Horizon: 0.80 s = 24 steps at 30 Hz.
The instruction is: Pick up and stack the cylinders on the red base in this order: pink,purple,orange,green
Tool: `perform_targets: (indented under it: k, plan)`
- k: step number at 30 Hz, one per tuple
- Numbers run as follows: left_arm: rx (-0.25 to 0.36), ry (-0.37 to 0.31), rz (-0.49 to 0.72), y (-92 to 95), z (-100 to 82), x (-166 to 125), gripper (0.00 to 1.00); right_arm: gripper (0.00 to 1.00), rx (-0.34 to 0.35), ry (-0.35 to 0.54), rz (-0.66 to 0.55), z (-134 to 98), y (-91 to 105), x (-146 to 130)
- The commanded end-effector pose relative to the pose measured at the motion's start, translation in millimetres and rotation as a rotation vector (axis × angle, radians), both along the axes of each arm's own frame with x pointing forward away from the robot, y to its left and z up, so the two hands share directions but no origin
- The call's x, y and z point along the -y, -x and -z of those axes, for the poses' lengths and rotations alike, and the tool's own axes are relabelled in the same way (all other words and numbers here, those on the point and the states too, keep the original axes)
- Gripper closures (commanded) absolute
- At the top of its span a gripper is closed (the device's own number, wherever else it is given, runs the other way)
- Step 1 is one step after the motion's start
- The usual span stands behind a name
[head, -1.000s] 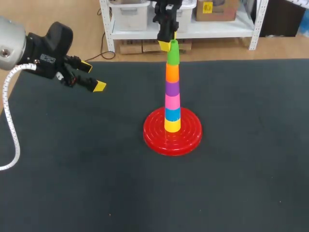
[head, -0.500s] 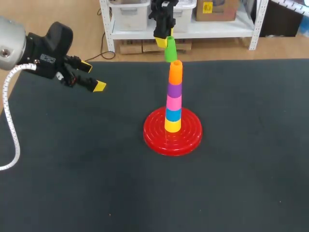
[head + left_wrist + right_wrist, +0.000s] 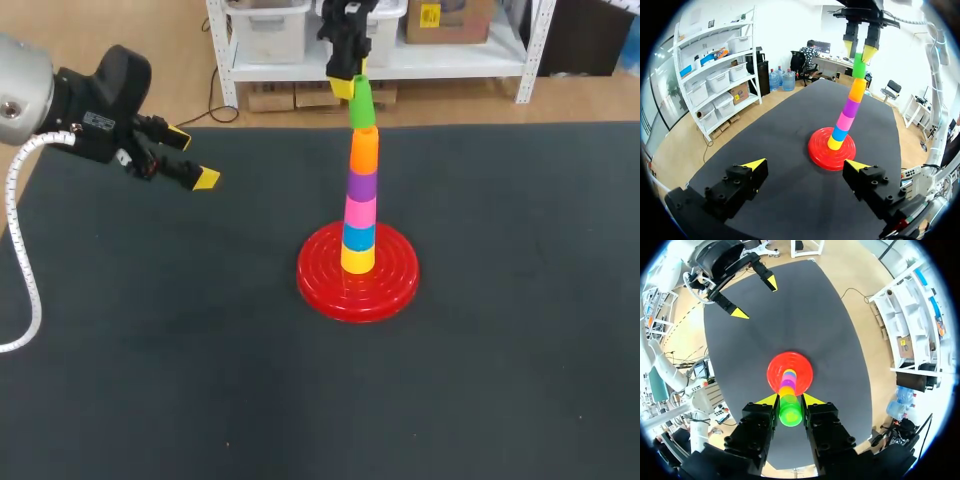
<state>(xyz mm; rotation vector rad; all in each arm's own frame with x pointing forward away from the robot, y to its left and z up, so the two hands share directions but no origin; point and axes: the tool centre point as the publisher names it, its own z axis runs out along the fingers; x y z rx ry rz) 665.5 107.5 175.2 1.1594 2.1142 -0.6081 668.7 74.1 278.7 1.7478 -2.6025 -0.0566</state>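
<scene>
The red base (image 3: 320,285) stands mid-table and carries a stack of yellow, blue, pink (image 3: 359,211), purple (image 3: 361,184) and orange (image 3: 364,150) cylinders. My right gripper (image 3: 345,85) hangs over the stack, shut on the green cylinder (image 3: 361,105). That cylinder is slightly tilted, its lower end at the orange one's top. The right wrist view looks straight down on the green cylinder (image 3: 790,410) between my right gripper's (image 3: 790,400) fingers, with the base (image 3: 776,371) below. My left gripper (image 3: 193,158) is open and empty above the table's far left. From the left wrist view the stack (image 3: 849,107) lies ahead of my left gripper (image 3: 805,165).
Dark mat (image 3: 150,350) covers the whole table around the base. A white cable (image 3: 22,260) loops down from my left arm over the table's left edge.
The green cylinder in my right gripper rose and swung left off the stack's top, then came back right over the orange cylinder. My left arm has not moved.
</scene>
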Motion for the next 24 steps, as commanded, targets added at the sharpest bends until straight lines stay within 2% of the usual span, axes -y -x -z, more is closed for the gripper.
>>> perform_targets:
  k: [1, 24]
  plan:
    - [0.002, 0.003, 0.002, -0.3, 0.8, -1, 0.00, 1.00, 0.020, -0.016, 0.002, -1, 8.6, 6]
    - [0.002, 0.003, 0.002, -0.3, 0.8, -1, 0.00, 1.00, 0.037, -0.059, 0.004, 12, 11.0, 9]
